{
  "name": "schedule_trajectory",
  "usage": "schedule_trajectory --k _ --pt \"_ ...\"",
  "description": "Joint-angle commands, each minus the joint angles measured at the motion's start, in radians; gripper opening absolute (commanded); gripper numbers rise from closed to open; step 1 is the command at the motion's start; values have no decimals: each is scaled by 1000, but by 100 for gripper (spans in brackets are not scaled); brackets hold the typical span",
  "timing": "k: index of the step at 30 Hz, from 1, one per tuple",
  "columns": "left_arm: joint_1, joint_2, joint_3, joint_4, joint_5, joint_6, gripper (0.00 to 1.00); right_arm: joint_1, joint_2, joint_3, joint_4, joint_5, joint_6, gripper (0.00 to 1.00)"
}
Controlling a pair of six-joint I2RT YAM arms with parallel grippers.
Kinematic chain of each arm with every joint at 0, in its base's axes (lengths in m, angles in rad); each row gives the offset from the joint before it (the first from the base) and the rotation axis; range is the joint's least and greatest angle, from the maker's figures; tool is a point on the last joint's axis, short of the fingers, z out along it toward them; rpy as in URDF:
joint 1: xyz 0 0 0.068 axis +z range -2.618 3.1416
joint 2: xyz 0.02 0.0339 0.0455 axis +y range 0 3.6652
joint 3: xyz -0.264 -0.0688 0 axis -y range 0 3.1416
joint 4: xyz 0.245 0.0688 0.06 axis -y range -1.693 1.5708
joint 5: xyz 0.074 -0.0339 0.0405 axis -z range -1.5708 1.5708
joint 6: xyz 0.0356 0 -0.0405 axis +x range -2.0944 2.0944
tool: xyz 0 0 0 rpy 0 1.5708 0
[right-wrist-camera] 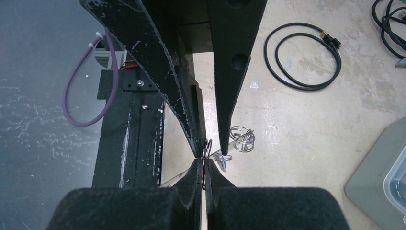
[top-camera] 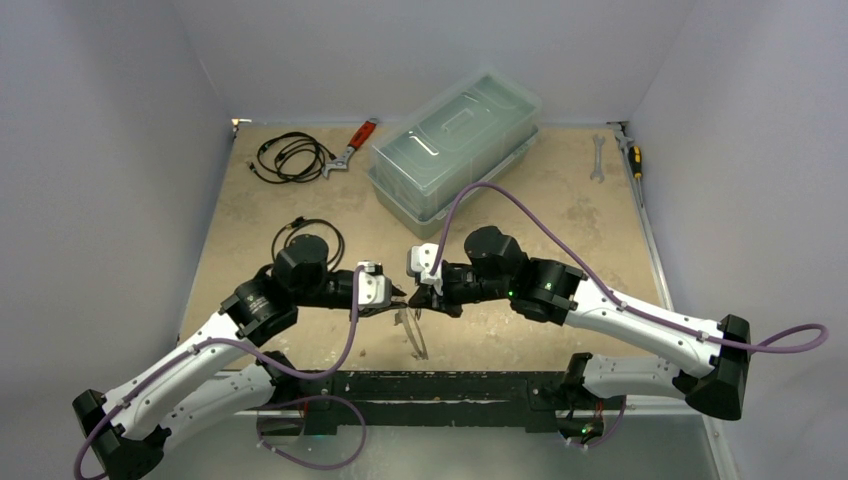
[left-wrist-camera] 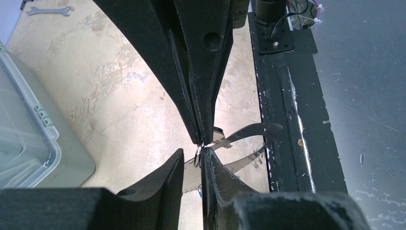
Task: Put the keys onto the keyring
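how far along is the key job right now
Done: nothing I can confirm; no key shows clearly threaded on. In hand: the right gripper is shut on a small ring, and the left gripper meets it tip to tip, fingers slightly apart around that ring. A key shows just beyond the tips. Left: threading the keys on.

Noted a clear lidded bin (top-camera: 455, 140) at the far middle of the bench (top-camera: 570, 230), a coiled black cable (top-camera: 290, 157) far left beside a red-handled wrench (top-camera: 350, 148), a second cable loop (right-wrist-camera: 302, 87) nearer, and a small wrench (top-camera: 597, 157) and screwdriver (top-camera: 634, 158) far right.
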Motion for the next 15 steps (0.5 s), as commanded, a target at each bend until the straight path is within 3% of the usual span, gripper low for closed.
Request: schedule_trajectory --k 1,8,15 --pt "-5 12 4 49 23 -2 15 10 -23 26 50 -36 -16 0" --pt "-3 37 2 53 33 -6 0 14 -19 26 47 -48 -17 0" --pt "-4 35 -3 65 19 -28 0 17 -8 30 39 -51 -23 0"
